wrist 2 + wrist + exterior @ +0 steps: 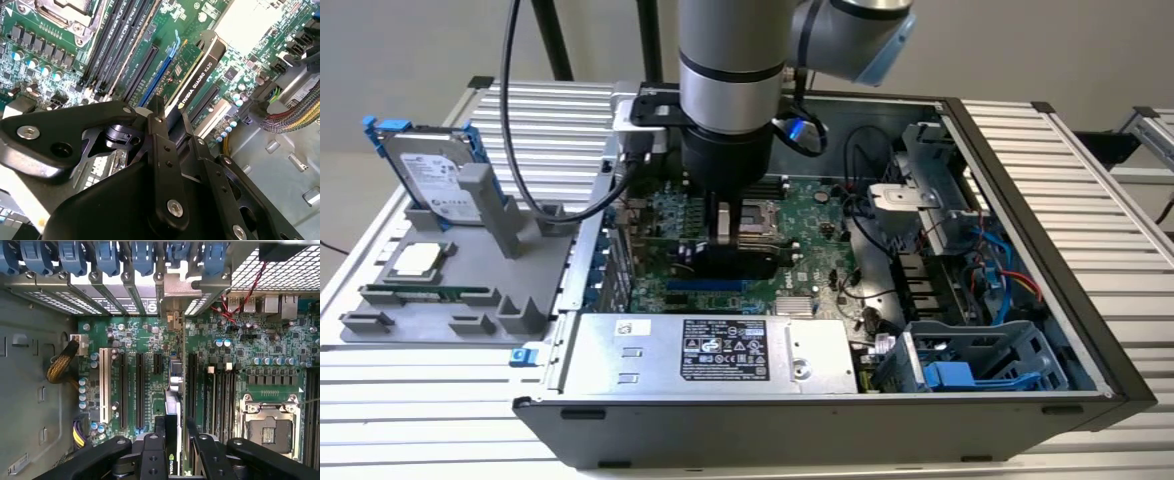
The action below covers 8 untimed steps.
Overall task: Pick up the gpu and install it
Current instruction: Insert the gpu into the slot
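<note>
The gpu stands on edge over the motherboard's expansion slots, its green board on one face and its black shroud on the other. My gripper is shut on its upper edge, one black finger on each face. In the first wrist view the gpu lines up with a slot and points at the case's rear bracket openings. I cannot tell whether it is seated. In the exterior view the arm reaches straight down into the open computer case.
A long blue slot runs beside the gpu. The bare processor socket and memory slots lie close by. Yellow cables hang at the case wall. Outside the case, a grey fixture holds a hard drive, a processor chip and a memory stick.
</note>
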Motion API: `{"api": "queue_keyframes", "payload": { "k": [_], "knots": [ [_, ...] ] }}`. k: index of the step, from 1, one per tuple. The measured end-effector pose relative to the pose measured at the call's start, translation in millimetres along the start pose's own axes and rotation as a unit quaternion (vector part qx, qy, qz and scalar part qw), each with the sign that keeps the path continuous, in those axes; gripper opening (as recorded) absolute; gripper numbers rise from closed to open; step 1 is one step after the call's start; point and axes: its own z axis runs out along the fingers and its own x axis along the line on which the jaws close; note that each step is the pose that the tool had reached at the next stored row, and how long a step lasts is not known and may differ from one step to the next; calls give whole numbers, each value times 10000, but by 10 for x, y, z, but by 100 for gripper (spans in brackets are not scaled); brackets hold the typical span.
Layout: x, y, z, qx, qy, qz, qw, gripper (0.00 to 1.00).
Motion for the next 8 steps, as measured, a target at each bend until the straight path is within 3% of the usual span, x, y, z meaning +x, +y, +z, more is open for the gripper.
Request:
{"api": "queue_keyframes", "payload": {
  "k": [8],
  "knots": [
    [0, 58, 58, 0, 13, -1, 10000, 0]
  ]
}}
